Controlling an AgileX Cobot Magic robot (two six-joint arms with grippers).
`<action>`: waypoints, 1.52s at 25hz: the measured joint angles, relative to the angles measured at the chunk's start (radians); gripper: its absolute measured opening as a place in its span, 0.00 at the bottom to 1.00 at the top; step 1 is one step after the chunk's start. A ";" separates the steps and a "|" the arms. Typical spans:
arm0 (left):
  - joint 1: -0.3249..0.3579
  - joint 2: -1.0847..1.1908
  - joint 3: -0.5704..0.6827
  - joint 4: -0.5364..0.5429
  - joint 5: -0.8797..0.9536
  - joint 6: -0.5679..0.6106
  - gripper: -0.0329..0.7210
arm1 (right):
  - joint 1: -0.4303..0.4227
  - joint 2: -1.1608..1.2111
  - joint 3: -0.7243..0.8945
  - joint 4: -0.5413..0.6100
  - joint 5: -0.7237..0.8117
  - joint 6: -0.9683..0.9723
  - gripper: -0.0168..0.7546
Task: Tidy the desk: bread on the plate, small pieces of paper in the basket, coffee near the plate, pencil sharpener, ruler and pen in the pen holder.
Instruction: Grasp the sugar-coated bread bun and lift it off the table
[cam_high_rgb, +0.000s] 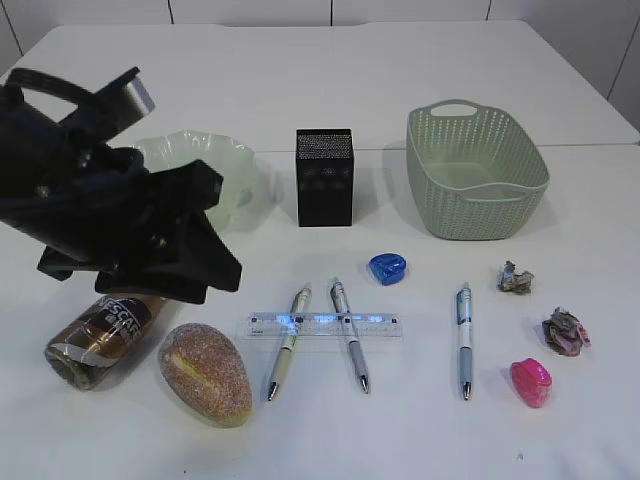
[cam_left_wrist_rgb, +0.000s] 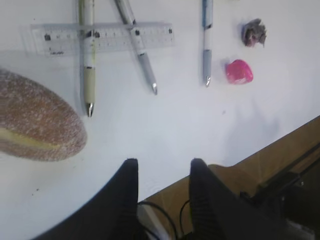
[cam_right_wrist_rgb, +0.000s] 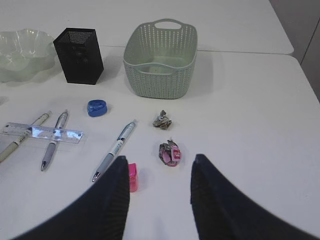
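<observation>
The left gripper (cam_left_wrist_rgb: 161, 187) hovers empty, jaws apart, over the desk's (cam_high_rgb: 400, 80) near-left edge. The bread (cam_high_rgb: 205, 372) lies just beside it, long axis slanting from near right to far left, before the plate (cam_high_rgb: 215, 170). The right gripper (cam_right_wrist_rgb: 159, 187), also parted, is farther.

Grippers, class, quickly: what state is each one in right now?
Left gripper: open, holding nothing.
Right gripper: open, holding nothing.

Three pens (cam_high_rgb: 285, 341), two sharpeners (cam_high_rgb: 387, 268), two paper scraps (cam_high_rgb: 516, 278)
</observation>
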 joint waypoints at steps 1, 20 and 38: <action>0.000 0.002 0.000 0.020 0.017 -0.001 0.36 | 0.000 0.000 0.000 0.000 0.000 0.000 0.45; 0.000 0.011 -0.009 0.639 0.404 -0.547 0.36 | 0.000 0.000 0.000 0.000 0.000 0.000 0.45; -0.085 0.023 -0.009 0.528 0.220 -1.083 0.36 | 0.000 0.000 0.000 0.000 0.000 0.000 0.45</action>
